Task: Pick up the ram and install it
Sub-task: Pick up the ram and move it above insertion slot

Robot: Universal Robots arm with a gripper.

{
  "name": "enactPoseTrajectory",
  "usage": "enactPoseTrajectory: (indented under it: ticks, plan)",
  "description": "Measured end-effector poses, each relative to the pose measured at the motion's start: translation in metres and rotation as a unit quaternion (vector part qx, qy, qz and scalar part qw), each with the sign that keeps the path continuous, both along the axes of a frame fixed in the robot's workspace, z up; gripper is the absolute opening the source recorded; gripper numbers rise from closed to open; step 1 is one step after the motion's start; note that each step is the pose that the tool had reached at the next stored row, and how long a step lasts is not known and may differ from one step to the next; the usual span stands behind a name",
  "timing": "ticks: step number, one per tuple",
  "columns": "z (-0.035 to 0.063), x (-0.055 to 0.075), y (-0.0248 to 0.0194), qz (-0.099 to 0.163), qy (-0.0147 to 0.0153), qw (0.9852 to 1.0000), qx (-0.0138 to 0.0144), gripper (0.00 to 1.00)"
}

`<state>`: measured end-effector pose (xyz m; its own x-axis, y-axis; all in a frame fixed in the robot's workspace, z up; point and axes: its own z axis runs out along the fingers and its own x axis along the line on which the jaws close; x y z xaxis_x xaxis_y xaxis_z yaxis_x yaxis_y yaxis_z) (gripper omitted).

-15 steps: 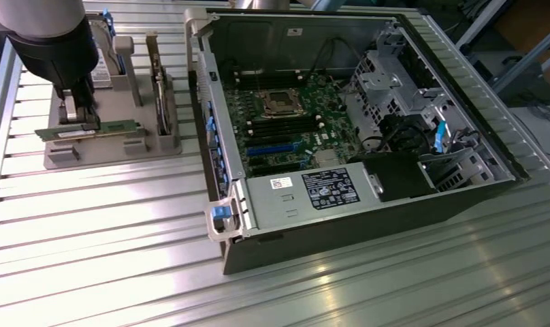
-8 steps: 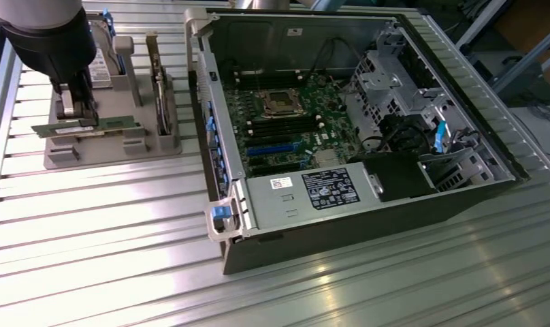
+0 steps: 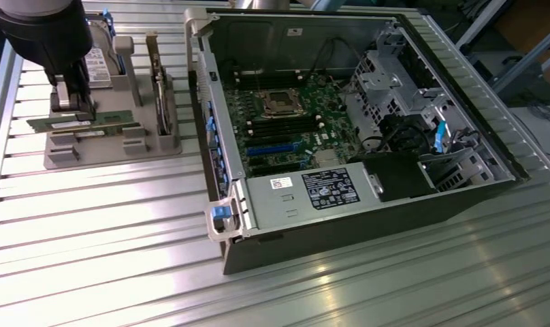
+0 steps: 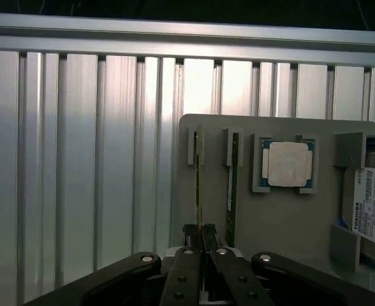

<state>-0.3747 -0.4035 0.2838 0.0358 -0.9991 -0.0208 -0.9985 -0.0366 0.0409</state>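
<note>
Gripper [image 4: 200, 229] fingers are almost fully closed, with only a thin gap between them. That gap is filled by the ram [image 4: 198, 185], a thin green stick standing on its edge. So the gripper has hold of the ram near its middle.

The ram hangs above its little clips on the gray tray [image 4: 270, 229]. It has already been lifted out. A twin stick [image 4: 231, 185] stands just beside it in its own clips, and the gripper is not touching that one. Past the twin there is a square silver chip [image 4: 288, 164], and then a hard drive [image 4: 374, 204] at the tray's edge.

In the exterior view the gripper [image 3: 73, 105] is raised above the tray, at the exterior view's left. The open computer case [image 3: 348, 235] is well apart from it, toward the exterior view's right. The green board [image 3: 298, 129] inside the case has no stick in it that I can see.

I think this is the picking-up step. The grab looks done, and the putting-in part has not begun. Getting the ram out called for a straight pull away from the tray, so it would not catch its clips or bump the twin.
</note>
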Motion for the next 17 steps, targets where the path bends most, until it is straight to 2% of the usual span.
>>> enactPoseTrajectory:
  ticks: [17]
  plan:
    - [0.0305, 0.000, 0.0000, 0.000, 0.0000, 1.0000, 0.0000, 0.12]
